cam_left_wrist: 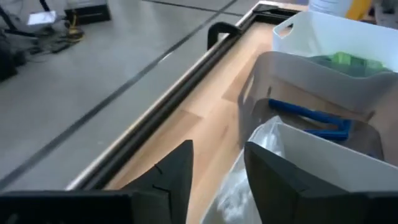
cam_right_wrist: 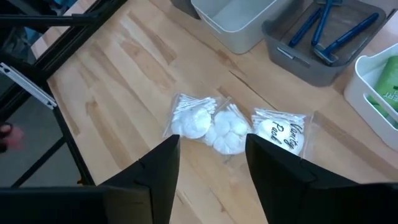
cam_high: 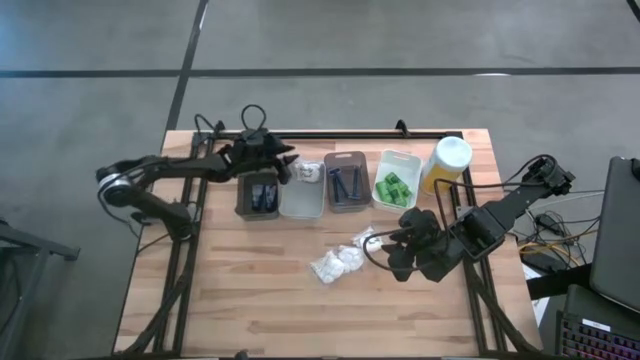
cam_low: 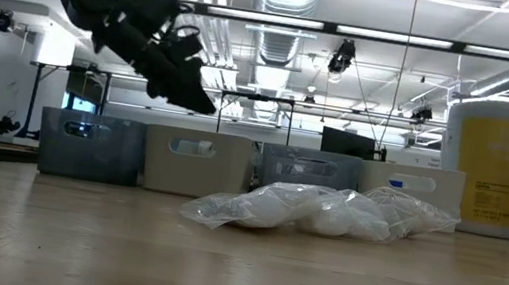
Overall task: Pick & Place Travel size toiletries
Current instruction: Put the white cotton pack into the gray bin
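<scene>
Over the white bin (cam_high: 301, 198), left gripper (cam_high: 288, 166) part open, empty, sachet (cam_high: 309, 172) below, right gripper (cam_high: 383, 247) open, empty, sachets (cam_high: 340, 260) at its 9 o'clock

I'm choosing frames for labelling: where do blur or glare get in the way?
Low view: bright ceiling strip lights glare, and the clear crinkly sachets of white cotton look soft. Left wrist view: the near white plastic bin is blurred. Right wrist view: sachets sharp. High view: evenly lit.

Two matte black jointed arms with looping black cables and angular dark fingers (cam_right_wrist: 155, 180)
</scene>
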Robot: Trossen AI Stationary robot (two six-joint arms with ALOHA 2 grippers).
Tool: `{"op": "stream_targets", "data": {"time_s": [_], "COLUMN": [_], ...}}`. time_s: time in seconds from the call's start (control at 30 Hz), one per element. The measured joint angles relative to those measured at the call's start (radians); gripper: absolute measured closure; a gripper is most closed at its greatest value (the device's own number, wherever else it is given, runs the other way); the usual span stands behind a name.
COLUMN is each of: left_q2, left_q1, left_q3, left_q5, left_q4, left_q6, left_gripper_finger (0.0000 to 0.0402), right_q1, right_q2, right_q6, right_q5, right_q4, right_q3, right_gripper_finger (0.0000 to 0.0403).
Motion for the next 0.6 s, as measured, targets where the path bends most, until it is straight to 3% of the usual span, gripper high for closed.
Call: {"op": "stream_targets", "data": {"time_s": [0.17, 0.3, 0.37, 0.47, 0.6], "left_q2": [-0.119, -0.233, -0.269, -0.294, -0.251], "left_q1": [-0.006, -0.085, -0.186, -0.391, -0.677], "left_q3": [0.000, -0.007, -0.008, -0.005, 0.006], "left_q5": [0.010, 0.295, 0.349, 0.231, -0.024], "left_q4": [-0.210, -0.271, -0.272, -0.277, -0.229], "left_q6": [-0.035, -0.237, -0.280, -0.300, -0.298], "left_gripper_finger": [0.0231, 0.0231, 0.0235, 0.0243, 0.0247], "right_q1": [0.000, 0.000, 0.000, -0.007, -0.021], "right_q2": [0.000, 0.000, 0.000, 0.000, 0.000], "right_q6": [-0.007, -0.007, -0.006, 0.016, 0.116], "right_q5": [-0.007, -0.035, -0.038, -0.076, -0.179], "right_q4": [-0.002, -0.008, -0.008, -0.008, 0.038], "right_q3": [0.000, -0.007, -0.022, -0.054, -0.126], "right_gripper_finger": [0.0215, 0.0210, 0.0208, 0.0204, 0.0202]}}
